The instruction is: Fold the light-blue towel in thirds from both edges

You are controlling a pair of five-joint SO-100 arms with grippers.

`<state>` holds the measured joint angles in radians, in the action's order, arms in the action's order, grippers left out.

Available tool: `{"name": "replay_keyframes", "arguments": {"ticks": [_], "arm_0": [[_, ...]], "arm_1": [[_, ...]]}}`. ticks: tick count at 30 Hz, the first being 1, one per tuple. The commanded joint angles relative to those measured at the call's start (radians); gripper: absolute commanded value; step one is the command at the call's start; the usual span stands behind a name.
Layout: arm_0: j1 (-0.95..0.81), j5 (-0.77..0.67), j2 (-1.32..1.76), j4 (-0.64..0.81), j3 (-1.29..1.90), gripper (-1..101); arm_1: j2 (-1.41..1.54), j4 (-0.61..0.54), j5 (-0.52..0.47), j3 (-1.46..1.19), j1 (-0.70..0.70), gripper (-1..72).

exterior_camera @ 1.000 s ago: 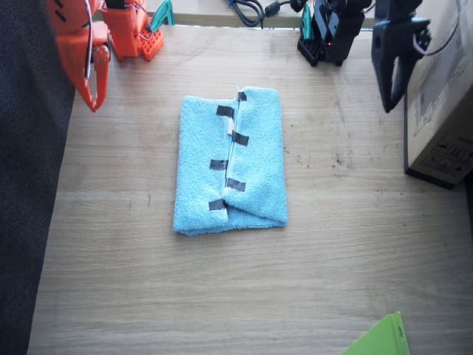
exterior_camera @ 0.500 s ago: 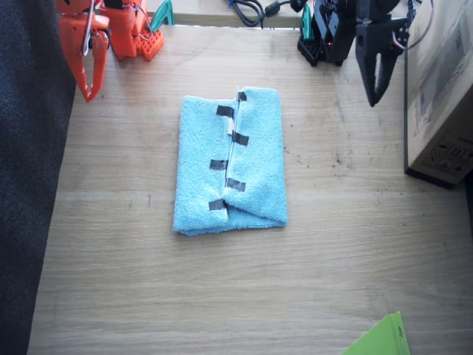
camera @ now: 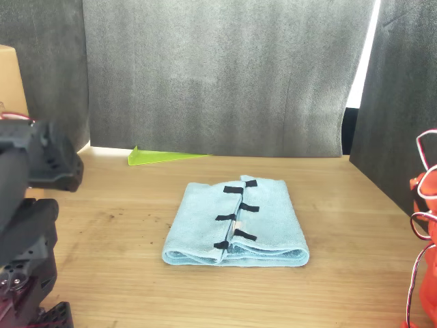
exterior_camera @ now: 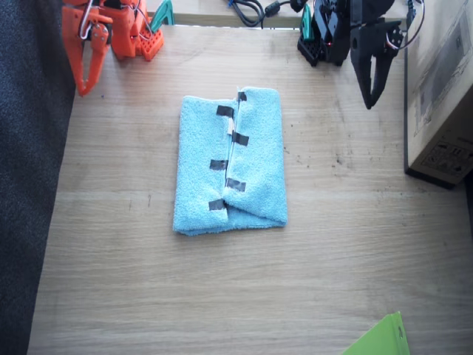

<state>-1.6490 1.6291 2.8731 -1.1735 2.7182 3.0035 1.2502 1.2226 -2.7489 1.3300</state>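
At the far left of the fixed view, a dark grey fabric strip [exterior_camera: 29, 185] along the table's side. Above it, near the far corner, the orange right arm's gripper [exterior_camera: 86, 78], pointing down at the tabletop, fingers pressed together to a narrow tip, holding nothing, well apart from the cloth. Pale wooden table [exterior_camera: 118, 281] bare and open between that gripper and the cloth.

At the table's middle, the light-blue fluffy terry towel [exterior_camera: 230, 160], lying flat, folded into a narrow upright rectangle. Both short edges [exterior_camera: 232, 151] turned inward and meeting along a seam just left of centre, the right flap lapping slightly over the left at the near end. Short black tape strips [exterior_camera: 225, 111] staggered on either side of that seam. Outer folded sides straight, near corners rounded and a little puffed. In the front view, the same towel [camera: 235, 222] seen as a low layered stack, tape strips [camera: 233, 189] running down its middle, bare wood all round it.

Right of the towel, open tabletop with a few dark specks. Up at the far side, the black left arm's gripper [exterior_camera: 372, 81], hanging over the table, jaws closed to a point and empty, well clear of the towel. Beyond it, a brown cardboard box [exterior_camera: 440, 96] at the table's right side. In the near right corner, a bright green sheet corner [exterior_camera: 380, 339].
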Motion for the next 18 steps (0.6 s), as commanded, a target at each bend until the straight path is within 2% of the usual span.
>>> {"name": "replay_keyframes", "arguments": {"ticks": [1,3,7,18], "arm_0": [[0.000,0.002,0.179,-0.055,0.041,0],[-0.009,-0.003,0.302,-0.104,0.075,0],[-0.020,-0.009,0.305,-0.106,0.074,0],[-0.031,-0.009,0.305,-0.104,0.075,0]], "arm_1": [[0.138,0.060,0.044,-0.026,-0.005,-0.1],[0.146,0.061,0.075,-0.029,-0.017,-0.1],[0.147,0.055,0.104,-0.031,-0.037,-0.1],[0.146,0.055,0.091,-0.031,-0.003,-0.1]]}}
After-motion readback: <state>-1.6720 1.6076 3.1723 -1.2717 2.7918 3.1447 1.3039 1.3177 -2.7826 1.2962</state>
